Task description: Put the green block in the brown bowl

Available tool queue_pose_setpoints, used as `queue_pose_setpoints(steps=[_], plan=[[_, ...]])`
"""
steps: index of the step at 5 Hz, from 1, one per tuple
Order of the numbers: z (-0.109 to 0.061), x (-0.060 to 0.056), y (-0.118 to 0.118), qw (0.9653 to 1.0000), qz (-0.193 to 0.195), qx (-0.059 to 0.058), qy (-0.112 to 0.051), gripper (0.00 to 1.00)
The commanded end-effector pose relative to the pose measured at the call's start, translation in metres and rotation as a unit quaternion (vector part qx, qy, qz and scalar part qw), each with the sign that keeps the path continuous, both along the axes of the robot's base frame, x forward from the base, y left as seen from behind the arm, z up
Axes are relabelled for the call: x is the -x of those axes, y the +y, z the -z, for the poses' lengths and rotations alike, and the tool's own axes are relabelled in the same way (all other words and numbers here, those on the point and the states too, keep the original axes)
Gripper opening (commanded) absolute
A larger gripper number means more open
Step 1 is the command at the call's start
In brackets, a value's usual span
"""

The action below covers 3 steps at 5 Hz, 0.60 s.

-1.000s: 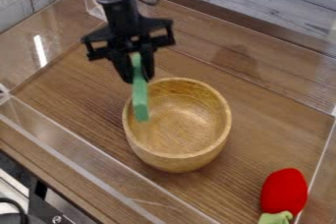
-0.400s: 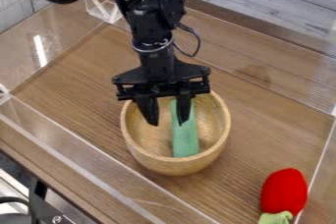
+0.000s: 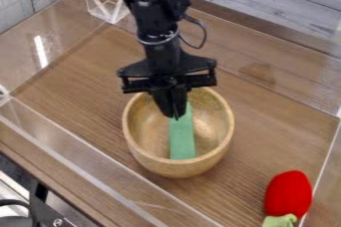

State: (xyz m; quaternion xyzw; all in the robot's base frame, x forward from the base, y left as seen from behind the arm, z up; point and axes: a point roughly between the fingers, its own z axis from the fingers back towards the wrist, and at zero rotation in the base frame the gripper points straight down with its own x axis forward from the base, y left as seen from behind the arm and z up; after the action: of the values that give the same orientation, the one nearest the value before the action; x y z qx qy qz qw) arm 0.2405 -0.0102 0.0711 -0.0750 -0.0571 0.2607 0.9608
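The green block (image 3: 181,139) lies slanted inside the brown bowl (image 3: 131,131), its lower end on the bowl's floor and its upper end toward the far rim. My gripper (image 3: 173,110) points down over the far half of the bowl. Its dark fingers are pressed together just above the block's upper end. Whether the fingertips touch the block I cannot tell. Nothing shows between the fingers.
A red rounded toy with a green tip (image 3: 286,195) lies at the front right of the wooden table. Clear plastic walls (image 3: 54,146) fence the work area at the front and left. A pale plank wall (image 3: 280,2) runs along the back.
The gripper carried the green block from the bowl's left rim to over the bowl. The block now rests inside the bowl. The fingers, spread a moment ago, have come together.
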Motion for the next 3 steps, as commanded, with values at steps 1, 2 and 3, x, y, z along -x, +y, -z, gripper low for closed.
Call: queue_pose_setpoints(steps=[1, 2, 3], plan=[[-0.003, 0.000, -0.010, 0.9998, -0.012, -0.004, -0.017, 1.00], [-0.003, 0.003, -0.017, 0.9995, -0.024, -0.007, -0.020, 1.00], [-0.014, 0.001, -0.030, 0.9986, -0.048, -0.006, -0.021, 0.00]])
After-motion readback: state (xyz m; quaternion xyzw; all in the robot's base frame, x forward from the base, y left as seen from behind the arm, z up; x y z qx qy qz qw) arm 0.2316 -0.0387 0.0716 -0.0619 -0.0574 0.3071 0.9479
